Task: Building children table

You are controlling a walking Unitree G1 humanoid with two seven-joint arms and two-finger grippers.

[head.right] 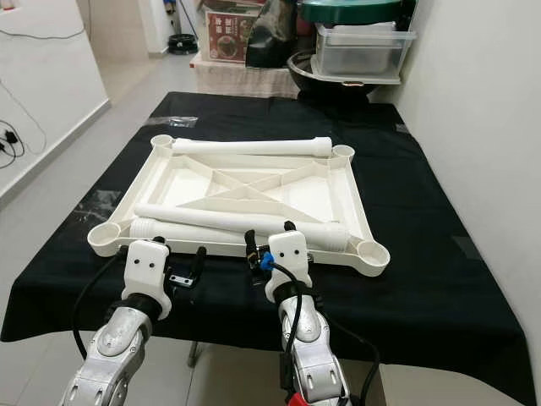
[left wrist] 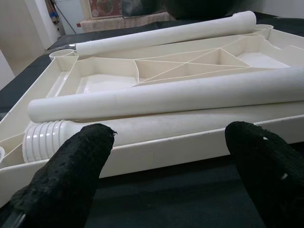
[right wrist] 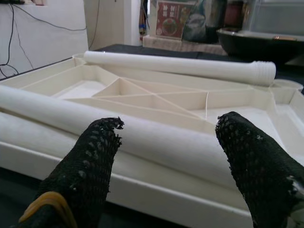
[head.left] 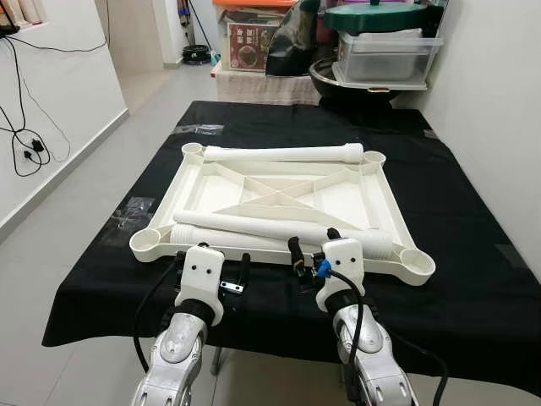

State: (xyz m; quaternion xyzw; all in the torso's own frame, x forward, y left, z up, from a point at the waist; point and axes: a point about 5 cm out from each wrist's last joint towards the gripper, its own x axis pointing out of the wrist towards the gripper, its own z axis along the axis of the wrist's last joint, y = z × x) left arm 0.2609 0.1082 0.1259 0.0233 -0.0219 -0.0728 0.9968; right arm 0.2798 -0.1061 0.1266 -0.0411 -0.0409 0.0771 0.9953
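Fingers of both grippers spread apart, nothing held. Left gripper (head.left: 213,269) and right gripper (head.left: 313,247) sit at the worktop's (head.left: 473,279) near edge, pointing at the near rim of the upturned white tabletop (head.left: 279,193). Just past that rim lie two table legs (head.left: 279,227), long axis running across the fingers, left to right, threaded ends showing. Right gripper looks nearer, almost over the rim; left is a touch short. Third leg (head.left: 283,153) lies along the far rim, well apart. Corner sockets (head.left: 149,241) are open. Black cloth covers the worktop; storage boxes (head.left: 385,55) beyond the far edge, wall close on the right.
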